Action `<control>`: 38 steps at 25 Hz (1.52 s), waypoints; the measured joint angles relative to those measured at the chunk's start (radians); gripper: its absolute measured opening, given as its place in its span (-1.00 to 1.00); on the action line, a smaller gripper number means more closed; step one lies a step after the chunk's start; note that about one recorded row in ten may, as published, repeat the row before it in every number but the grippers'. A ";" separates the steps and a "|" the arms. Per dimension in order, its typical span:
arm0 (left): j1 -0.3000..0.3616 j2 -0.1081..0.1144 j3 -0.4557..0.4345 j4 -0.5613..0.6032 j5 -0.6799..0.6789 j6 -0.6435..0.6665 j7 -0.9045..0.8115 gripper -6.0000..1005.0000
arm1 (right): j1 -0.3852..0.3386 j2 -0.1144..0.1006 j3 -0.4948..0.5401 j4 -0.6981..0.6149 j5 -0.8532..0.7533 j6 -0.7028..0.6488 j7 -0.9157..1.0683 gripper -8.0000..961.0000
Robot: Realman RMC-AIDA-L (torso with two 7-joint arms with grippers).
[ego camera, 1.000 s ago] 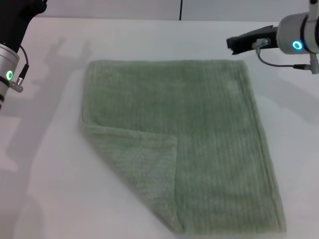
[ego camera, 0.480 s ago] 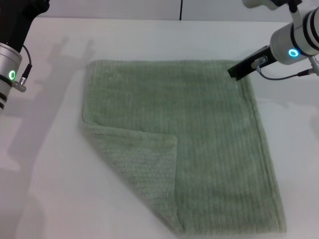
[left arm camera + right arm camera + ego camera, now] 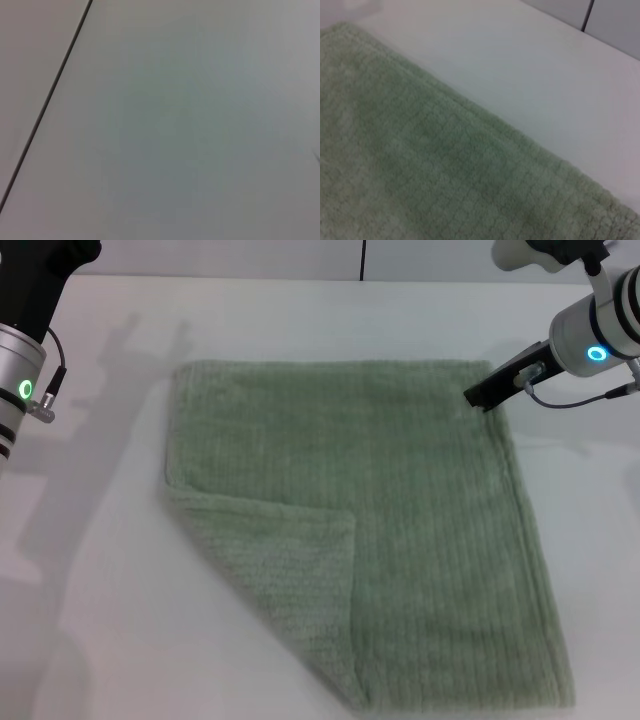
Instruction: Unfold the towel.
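Note:
The sage-green towel (image 3: 420,500) lies flat on the white table (image 3: 100,620). Its near left corner (image 3: 285,575) is folded over onto the cloth, paler underside up. My right gripper (image 3: 482,394) is low at the towel's far right corner, its dark tip right at the hem. The right wrist view shows the towel's ribbed surface (image 3: 420,175) and its hemmed edge close up. My left arm (image 3: 20,390) stays at the far left, away from the towel, with its gripper out of view. The left wrist view shows only bare surface.
White table surface surrounds the towel on the left, right and far sides. A dark seam (image 3: 362,260) runs up the wall behind the table. The towel's near edge reaches the bottom of the head view.
My right gripper has come down and toward me, from beyond the far right corner onto the towel's corner hem. The towel and the left arm have not moved.

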 joint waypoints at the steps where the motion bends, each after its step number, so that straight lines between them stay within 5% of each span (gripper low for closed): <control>1: 0.000 0.000 0.000 0.000 0.000 0.000 0.000 0.53 | 0.000 0.000 0.000 0.000 0.000 0.000 0.000 -0.94; 38: -0.008 0.000 0.002 -0.025 0.007 0.022 -0.016 0.52 | 0.046 0.011 0.028 0.161 0.009 -0.092 -0.146 -0.91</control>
